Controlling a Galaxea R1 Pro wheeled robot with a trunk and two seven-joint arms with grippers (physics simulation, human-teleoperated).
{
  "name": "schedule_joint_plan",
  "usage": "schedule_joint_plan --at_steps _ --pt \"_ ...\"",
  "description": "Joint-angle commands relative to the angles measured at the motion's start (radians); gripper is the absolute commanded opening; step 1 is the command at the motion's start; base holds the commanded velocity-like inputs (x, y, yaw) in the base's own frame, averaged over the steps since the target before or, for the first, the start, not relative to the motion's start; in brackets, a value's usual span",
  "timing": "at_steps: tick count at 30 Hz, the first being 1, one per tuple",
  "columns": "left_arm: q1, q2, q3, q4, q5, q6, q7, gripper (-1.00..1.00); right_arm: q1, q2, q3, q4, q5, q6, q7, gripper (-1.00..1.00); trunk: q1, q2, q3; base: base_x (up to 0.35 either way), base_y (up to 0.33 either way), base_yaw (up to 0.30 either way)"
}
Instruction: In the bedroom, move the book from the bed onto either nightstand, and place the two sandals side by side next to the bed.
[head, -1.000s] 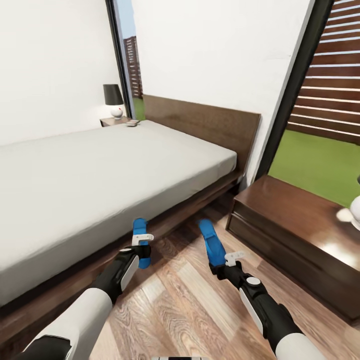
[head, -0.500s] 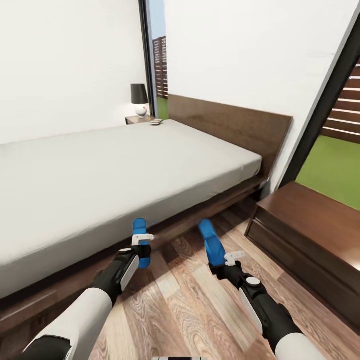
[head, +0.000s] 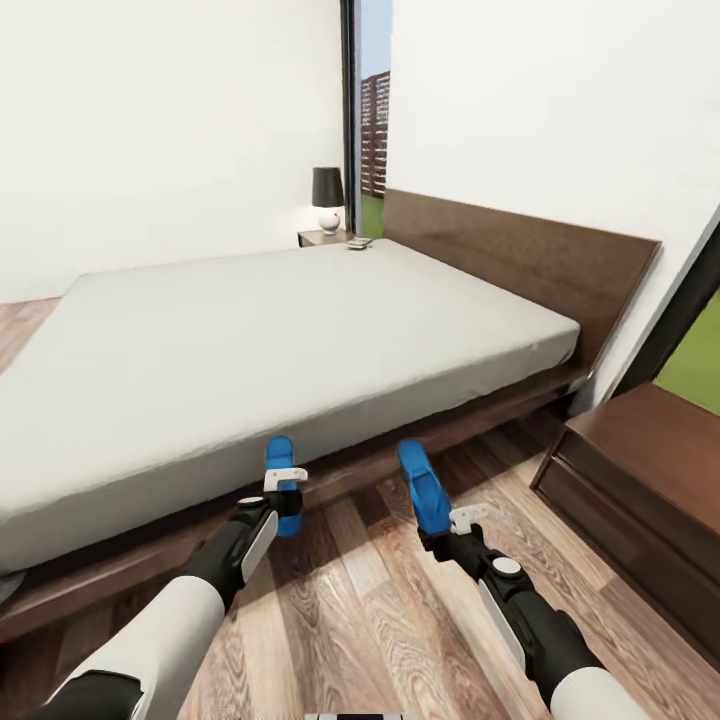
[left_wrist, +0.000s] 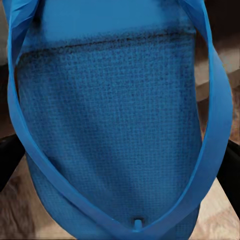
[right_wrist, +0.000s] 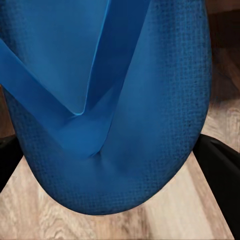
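1. Your left tool (head: 283, 497) is clamped on a blue sandal (head: 280, 470), and your right tool (head: 437, 528) is clamped on the other sandal (head: 424, 489); both are held in the air over the wood floor (head: 400, 620), just short of the bed (head: 280, 340).
2. The bed's dark side rail (head: 150, 560) runs across your front, close beyond both sandal tips. The nightstand (head: 640, 480) on your right sits near the right arm, with a strip of bare floor between it and the bed's headboard (head: 520, 260) end.
3. Bare planks lie under and between your two arms.
4. The book (head: 359, 242) lies at the far corner of the bed area, next to a second nightstand (head: 325, 238) with a dark-shaded lamp (head: 327, 198); you cannot tell from here which surface it rests on.
5. Your left wrist view shows the sandal's textured footbed (left_wrist: 110, 125) and strap loop (left_wrist: 212, 150) close up, with dark finger edges (left_wrist: 10, 160) at each side.
6. Your right wrist view shows its sandal's strap join (right_wrist: 90, 130) and rounded end, with floor beneath.
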Motion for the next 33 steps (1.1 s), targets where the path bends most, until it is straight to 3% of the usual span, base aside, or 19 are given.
schedule_joint_plan --at_steps 1,33 --pt "-0.001 0.001 -0.006 -0.001 0.01 0.004 0.009 -1.0 0.0 -0.001 0.002 -0.002 -0.004 0.005 0.001 -1.0 0.0 0.0 -0.001 0.0 0.0 0.279" --pt "-0.001 0.002 -0.006 -0.001 0.011 0.004 0.01 -1.0 0.0 -0.001 0.002 -0.003 -0.004 0.005 0.001 -1.0 0.0 0.0 -0.001 0.0 0.0 0.279"
